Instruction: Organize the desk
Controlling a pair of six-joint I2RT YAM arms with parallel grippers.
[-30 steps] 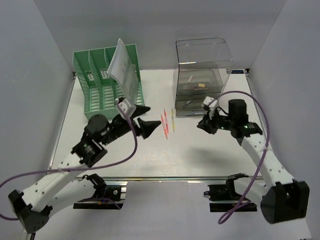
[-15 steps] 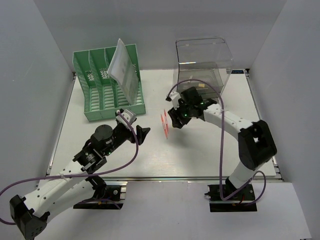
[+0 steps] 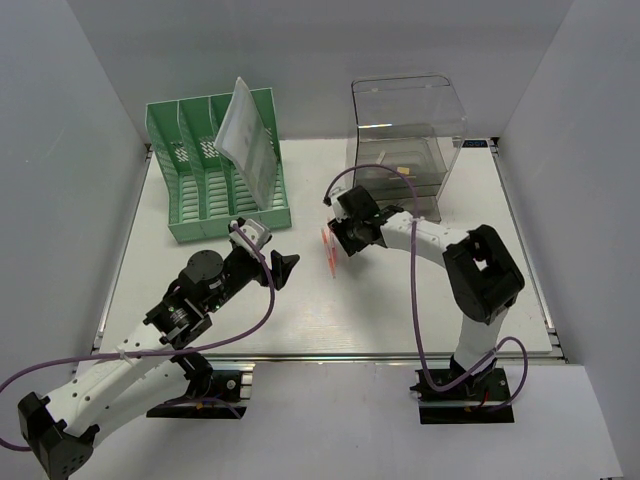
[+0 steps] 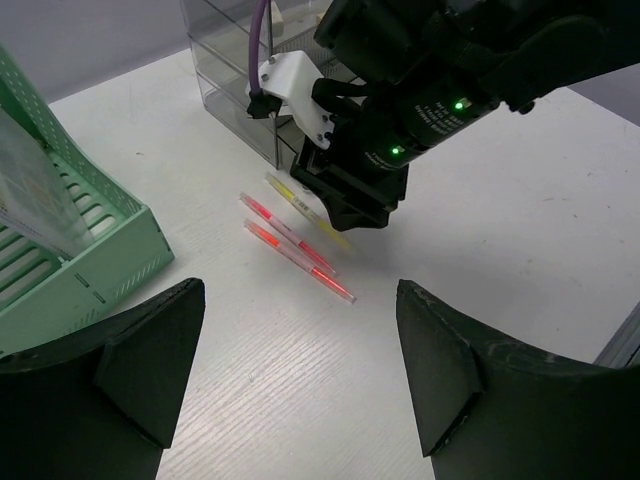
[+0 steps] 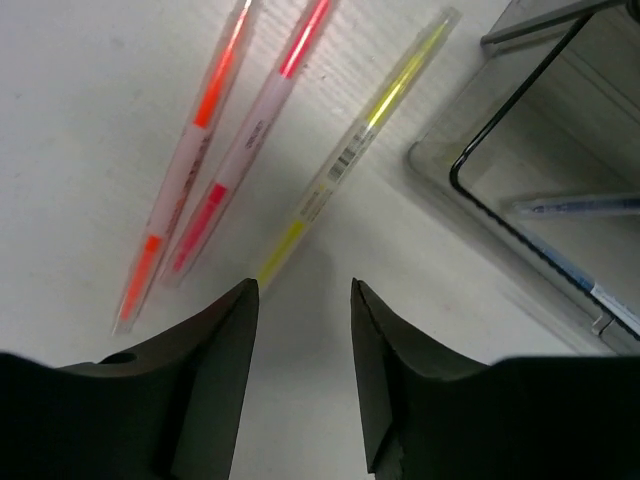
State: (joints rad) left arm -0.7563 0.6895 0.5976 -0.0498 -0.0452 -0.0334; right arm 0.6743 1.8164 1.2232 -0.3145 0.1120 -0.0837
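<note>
The white desk [image 3: 400,300] carries three highlighter pens at its middle: an orange one [image 5: 190,140], a pink one [image 5: 250,140] and a yellow one [image 5: 370,120], side by side. My right gripper [image 3: 342,243] hovers low over them, open [image 5: 303,290], with nothing between its fingers; the yellow pen's near end lies just off the left fingertip. My left gripper [image 3: 285,270] stands wide open [image 4: 300,370] over bare desk a short way left of the pens [image 4: 300,262], holding nothing. The right gripper's body [image 4: 360,190] fills the far side of the left wrist view.
A green slotted file rack [image 3: 220,165] with a leaning paper packet [image 3: 245,135] stands at the back left. A clear plastic drawer box [image 3: 405,140] stands at the back right, its lower drawer shut with a blue pen [image 5: 580,207] inside. A metal rail [image 3: 330,355] runs along the near edge.
My right arm swung from beside the drawer box leftward to over the pens and its jaws opened wider. My left gripper drew back from the pens toward its base.
</note>
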